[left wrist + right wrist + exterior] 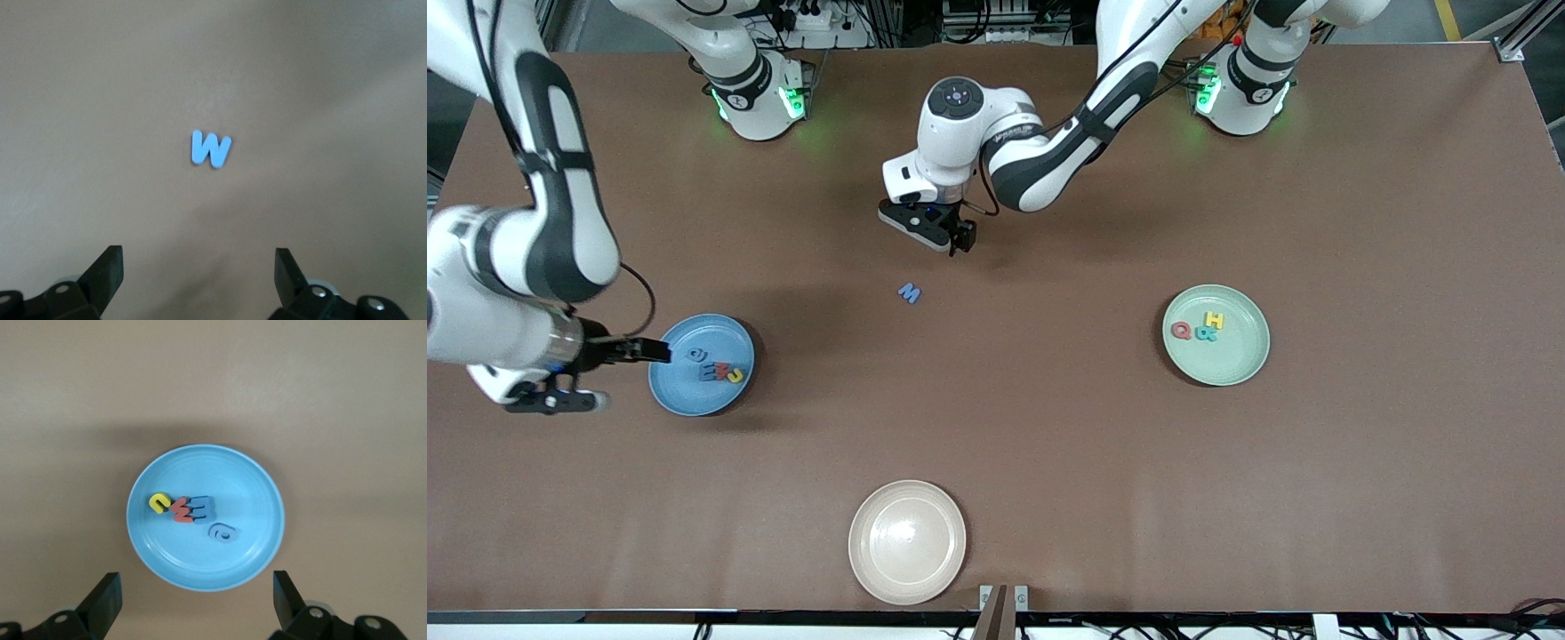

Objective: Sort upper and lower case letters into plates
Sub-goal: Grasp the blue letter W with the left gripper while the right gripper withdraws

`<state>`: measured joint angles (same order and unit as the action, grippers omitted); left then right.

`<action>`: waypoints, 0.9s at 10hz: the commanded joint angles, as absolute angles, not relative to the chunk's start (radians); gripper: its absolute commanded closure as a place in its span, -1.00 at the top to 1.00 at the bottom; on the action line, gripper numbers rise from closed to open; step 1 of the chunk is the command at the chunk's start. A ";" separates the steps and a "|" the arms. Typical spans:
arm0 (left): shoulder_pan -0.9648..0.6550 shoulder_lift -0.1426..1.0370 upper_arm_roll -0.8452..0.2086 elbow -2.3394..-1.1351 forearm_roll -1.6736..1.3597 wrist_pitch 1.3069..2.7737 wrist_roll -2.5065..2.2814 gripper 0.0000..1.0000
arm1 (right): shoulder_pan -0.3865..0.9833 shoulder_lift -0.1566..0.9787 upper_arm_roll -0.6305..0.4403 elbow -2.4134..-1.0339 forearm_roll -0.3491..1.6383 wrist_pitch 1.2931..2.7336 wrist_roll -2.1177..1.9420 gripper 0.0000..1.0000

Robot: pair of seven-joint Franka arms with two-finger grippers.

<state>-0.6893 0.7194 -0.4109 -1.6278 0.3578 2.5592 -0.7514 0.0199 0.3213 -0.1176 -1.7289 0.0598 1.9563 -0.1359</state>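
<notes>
A small blue letter (pixel 909 292) (pixel 210 149) lies alone on the brown table near its middle. My left gripper (pixel 929 229) (pixel 199 257) hangs open over the table just beside that letter, holding nothing. The blue plate (pixel 685 391) (pixel 200 560) holds a yellow letter (pixel 159 503), a red letter (pixel 181 510) and two blue letters (pixel 202 507). My right gripper (pixel 636 375) (pixel 197 581) is open and empty high in the air, toward the right arm's end of the table. The mint green plate (pixel 1227 364) holds a red letter (pixel 1181 331), a yellow letter (pixel 1214 320) and a teal letter (pixel 1206 334).
A cream-white round plate (pixel 907 542) with nothing in it sits near the table's edge closest to the front camera. Both arm bases stand along the edge farthest from that camera.
</notes>
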 commanded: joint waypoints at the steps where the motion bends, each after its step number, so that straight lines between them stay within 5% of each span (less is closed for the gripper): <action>1: -0.693 0.831 -0.385 -1.550 0.406 2.699 -0.769 1.00 | 0.015 0.133 -0.084 -1.830 0.025 1.956 -0.152 1.00; 4: -0.806 0.923 -0.244 -1.462 0.428 2.851 -0.769 1.00 | 0.018 0.017 -0.069 -1.815 -0.018 1.927 -0.189 1.00; 9: -0.962 0.997 -0.072 -1.407 0.433 2.870 -0.764 0.89 | 0.012 0.028 -0.075 -1.493 -0.011 1.610 -0.176 1.00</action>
<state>-0.9229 0.9549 -0.1269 -1.4590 0.4051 2.8549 -0.7506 0.0199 0.0100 -0.0803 -1.5521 0.0014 1.6565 -0.1720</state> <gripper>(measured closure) 0.044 0.000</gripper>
